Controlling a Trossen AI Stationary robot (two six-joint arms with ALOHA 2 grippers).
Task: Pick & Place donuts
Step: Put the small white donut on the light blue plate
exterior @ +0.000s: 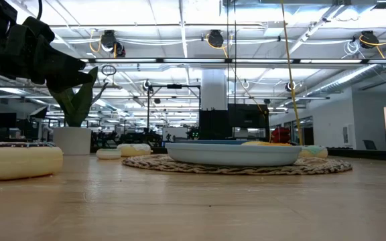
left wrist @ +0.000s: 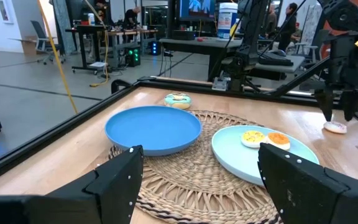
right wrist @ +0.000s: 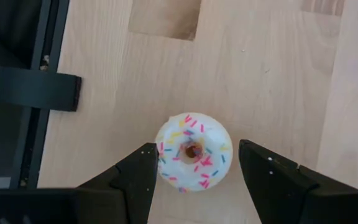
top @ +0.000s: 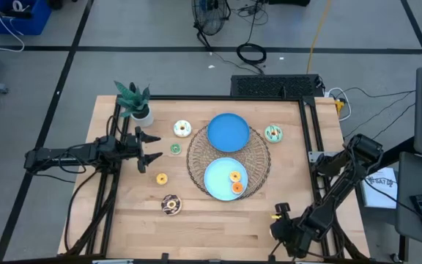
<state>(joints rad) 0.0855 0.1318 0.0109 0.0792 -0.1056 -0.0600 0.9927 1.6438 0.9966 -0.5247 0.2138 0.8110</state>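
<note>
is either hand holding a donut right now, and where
No. The right hand is open around a white sprinkled donut on the table, not gripping; the left hand is open, empty.

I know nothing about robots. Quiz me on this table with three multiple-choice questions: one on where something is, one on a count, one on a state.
1. Where do the two orange-topped donuts lie?
A. on the lighter blue plate
B. on the darker blue plate
C. on bare wood

2. How many blue plates are there?
A. one
B. two
C. four

3. How is the right hand?
A. shut on a plate
B. open over a sprinkled donut
C. shut and empty

Answers:
1 A, both sit inside its rim.
2 B, the two sit apart on the woven mat.
3 B, its wrist view shows the fingers spread either side of that donut.
</note>
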